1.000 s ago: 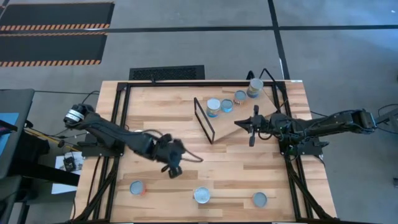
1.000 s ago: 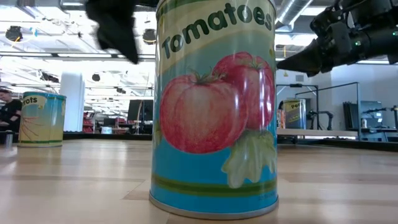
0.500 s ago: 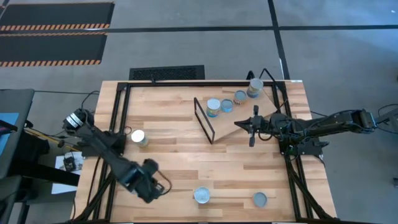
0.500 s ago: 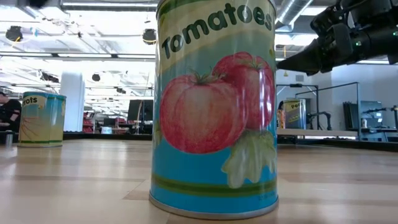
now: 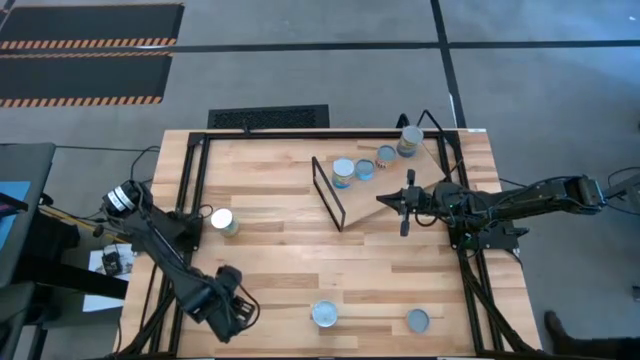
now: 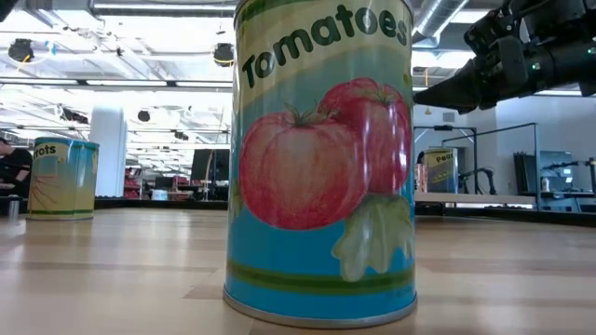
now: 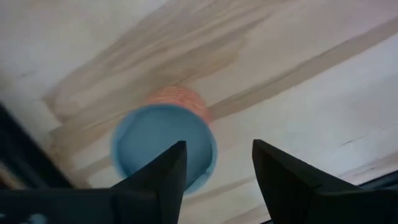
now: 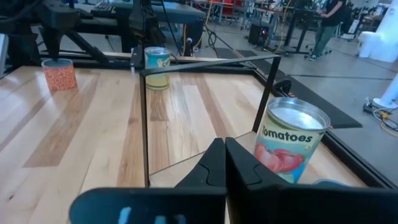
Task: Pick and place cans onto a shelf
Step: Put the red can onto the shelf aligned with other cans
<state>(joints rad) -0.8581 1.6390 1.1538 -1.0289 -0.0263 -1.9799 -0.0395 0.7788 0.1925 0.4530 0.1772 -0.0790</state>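
Observation:
My left gripper (image 5: pixel 230 314) hovers open at the table's near left, pointing down over a can with a red label (image 7: pixel 163 146) that stands upright on the wood; its fingers do not touch the can. The same can (image 8: pixel 59 73) shows far off in the right wrist view. My right gripper (image 5: pixel 385 198) is shut and empty above the shelf (image 5: pixel 372 205), whose black wire frame (image 5: pixel 328 192) stands at its left end. Several cans (image 5: pixel 343 172) stand along the shelf's far edge, among them a tomatoes can (image 8: pixel 289 146).
A yellowish can (image 5: pixel 222 221) stands at the table's left. Two more cans (image 5: pixel 324 315) (image 5: pixel 417 320) stand near the front edge; the first fills the low view (image 6: pixel 321 158). A black frame (image 5: pixel 200 180) borders the table. People show in the room beyond.
My left gripper has swung from the table's middle toward the near left corner and now hangs over the red-labelled can. Its arm has uncovered the yellowish can at the left. My right arm has kept still.

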